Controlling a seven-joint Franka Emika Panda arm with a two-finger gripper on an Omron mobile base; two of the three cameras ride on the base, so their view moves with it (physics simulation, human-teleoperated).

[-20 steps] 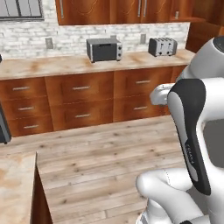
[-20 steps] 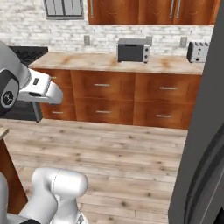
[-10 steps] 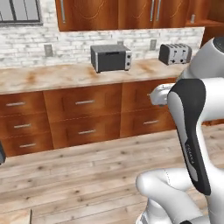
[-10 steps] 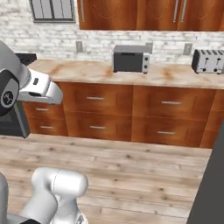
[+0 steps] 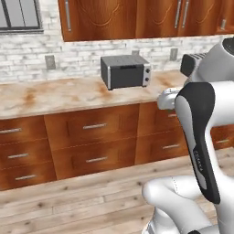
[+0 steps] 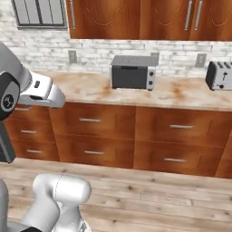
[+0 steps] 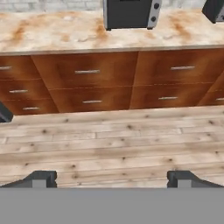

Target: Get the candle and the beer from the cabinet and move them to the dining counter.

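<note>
- Step in hand (judged): approach. The base faces the wall units, and nothing has been fetched yet.
- Claw (image 7: 112, 177): jaws spread wide and empty. In the hand view the two dark fingertips (image 7: 40, 178) stand far apart over the pale plank floor (image 7: 109, 144).
- Task items: the small grey-white candle and the slim dark beer bottle cannot be located. They are presumably behind the closed doors.
- The reddish-brown wooden upper wall cabinet (image 5: 119, 18) with carved curved panels and vertical silver bar handles (image 5: 68, 15) hangs above the brick backsplash. Its doors appear shut.
- Below it, the beige marble table (image 5: 59, 93) with rust veining carries a dark grey toaster oven (image 5: 125, 71) and a dark slotted toaster (image 6: 219, 74).
- Reddish-brown low drawer units (image 6: 136, 136) sit under the table; these are not the target.
- Next move (judged): raise the arm toward a cabinet door handle, close the claw on it and pull the door open. The arm must clear the toaster oven on the way up.
</note>
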